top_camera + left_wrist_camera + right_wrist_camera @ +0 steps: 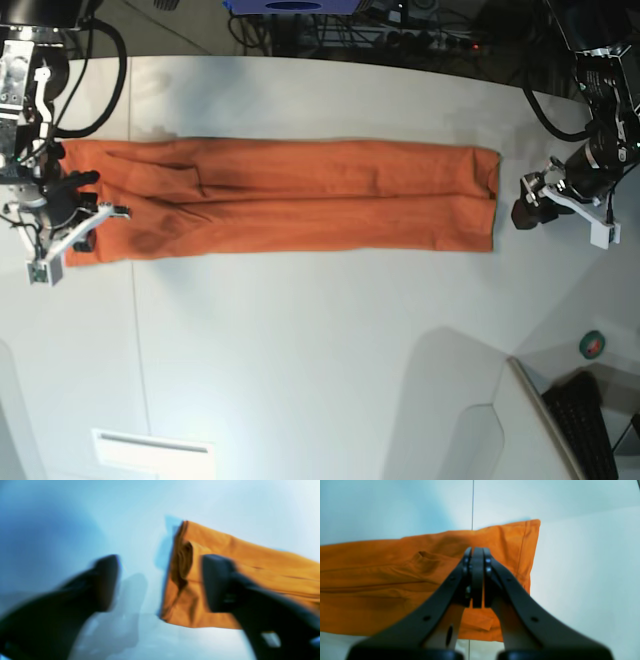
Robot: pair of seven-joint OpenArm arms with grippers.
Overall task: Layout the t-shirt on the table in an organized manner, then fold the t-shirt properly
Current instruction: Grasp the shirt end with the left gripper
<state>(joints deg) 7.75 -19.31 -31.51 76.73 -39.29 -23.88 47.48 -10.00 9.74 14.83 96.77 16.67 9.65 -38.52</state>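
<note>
While the t-shirt (290, 195) lies folded into a long narrow orange band running left to right across the far half of the table (320, 350), the left gripper (160, 582) stands with its jaws spread wide and nothing between them, just off the band's right end. At the band's left end the right gripper (477, 562) is over the cloth with its jaws pressed fully together, and whether any fabric is pinched in them cannot be told.
</note>
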